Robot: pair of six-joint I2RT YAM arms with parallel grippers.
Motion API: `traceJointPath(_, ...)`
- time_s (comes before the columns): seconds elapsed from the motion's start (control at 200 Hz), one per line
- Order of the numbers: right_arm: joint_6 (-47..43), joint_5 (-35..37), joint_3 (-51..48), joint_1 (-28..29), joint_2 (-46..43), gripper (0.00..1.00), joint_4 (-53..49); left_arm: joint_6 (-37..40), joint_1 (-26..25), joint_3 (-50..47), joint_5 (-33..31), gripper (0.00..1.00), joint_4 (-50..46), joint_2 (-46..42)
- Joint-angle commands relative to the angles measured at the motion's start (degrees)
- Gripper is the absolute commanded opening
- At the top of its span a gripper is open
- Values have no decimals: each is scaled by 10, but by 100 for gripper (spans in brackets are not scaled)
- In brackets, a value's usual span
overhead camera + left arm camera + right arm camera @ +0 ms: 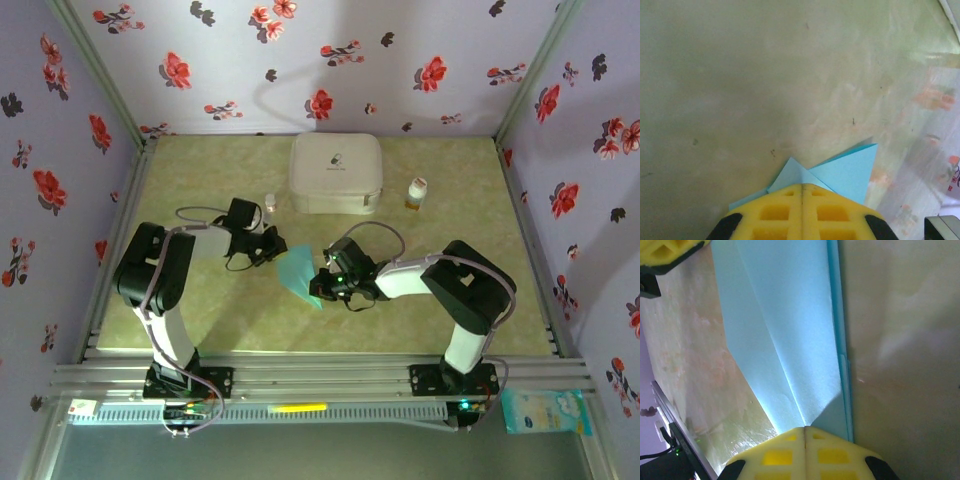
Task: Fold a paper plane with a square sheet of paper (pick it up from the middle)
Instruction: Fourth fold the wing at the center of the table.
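Observation:
The light blue paper [298,270] is folded into a narrow, pointed paper plane shape with a long crease and lies between both grippers on the table's middle. My left gripper [272,250] is shut on its left end. In the left wrist view the yellow pads [785,210] meet at the left gripper [802,186], with layered flaps of the paper [850,170] sticking out past them. My right gripper [325,285] is shut on the other end. The right wrist view has the right gripper [805,429] pinching the paper [790,340] where its creases meet, and the left gripper's pad [665,252] at the far end.
A white rounded case [335,172] stands at the back centre. A small bottle [417,192] is to its right and a tiny vial [269,203] to its left. Flowered walls close in three sides. A metal rail [320,375] runs along the front edge.

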Motion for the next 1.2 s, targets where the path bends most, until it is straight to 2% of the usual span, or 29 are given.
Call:
traceJointPath(0.0, -28, -7, -32, 0, 27, 0, -137, 24, 17, 19, -63, 0, -36, 11)
traceJointPath(0.355, -54, -12, -32, -9, 16, 0, -160, 29, 18, 20, -73, 0, -48, -8)
traceJointPath(0.79, -62, -14, -13, -11, 14, 0, -172, 13, 11, 5, -85, 0, -52, -98)
traceJointPath(0.985, -55, -13, 0, -11, 18, 0, -170, -15, -50, -27, -47, 0, -15, -133)
traceJointPath(1.195, -41, -10, -7, -11, 15, 0, -158, -52, -122, -68, -30, 0, 56, -105)
